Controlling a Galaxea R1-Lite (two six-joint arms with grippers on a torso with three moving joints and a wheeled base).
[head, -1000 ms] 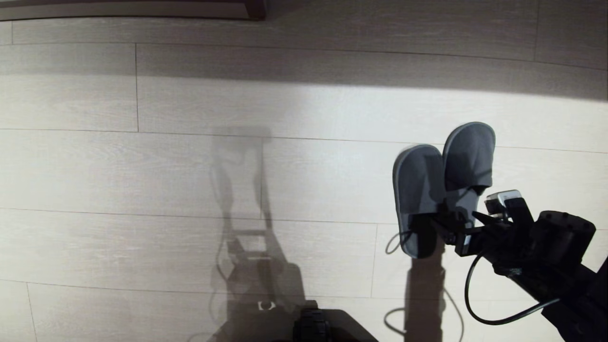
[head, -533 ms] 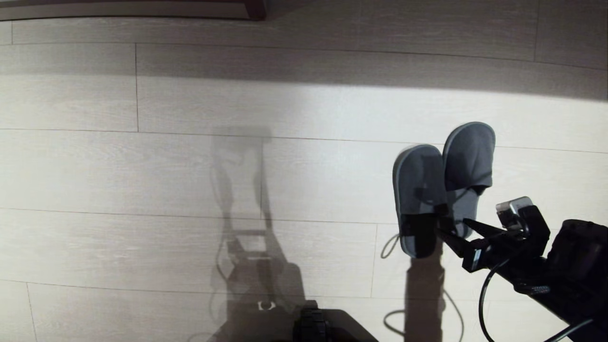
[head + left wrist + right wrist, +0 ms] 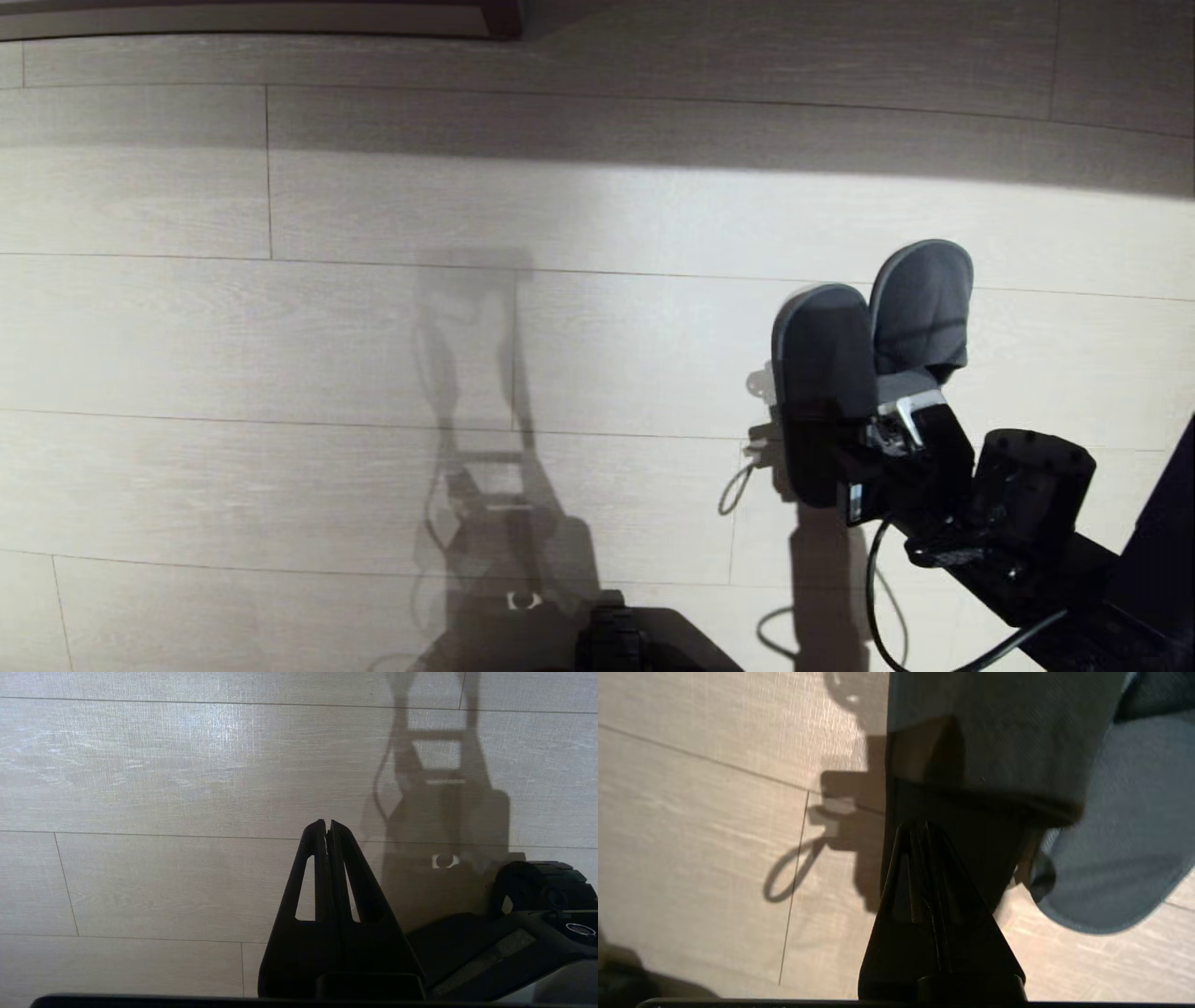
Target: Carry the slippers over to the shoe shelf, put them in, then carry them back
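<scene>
Right wrist view alone shows the right gripper (image 3: 924, 828) with its jaws closed, empty, tips over the heel end of the slippers (image 3: 1101, 858). Left wrist view shows the left gripper (image 3: 327, 823) closed too, hanging over bare floor (image 3: 140, 788) beside the robot's dark base (image 3: 514, 933). Head view, near to far: the base (image 3: 644, 639) at six o'clock, the right gripper (image 3: 873, 448) at four o'clock hiding the slippers' (image 3: 920, 299) heels; the pair lies side by side on pale wood planks (image 3: 280, 327), with a dark skirting strip (image 3: 261, 19) at ten to eleven o'clock.
</scene>
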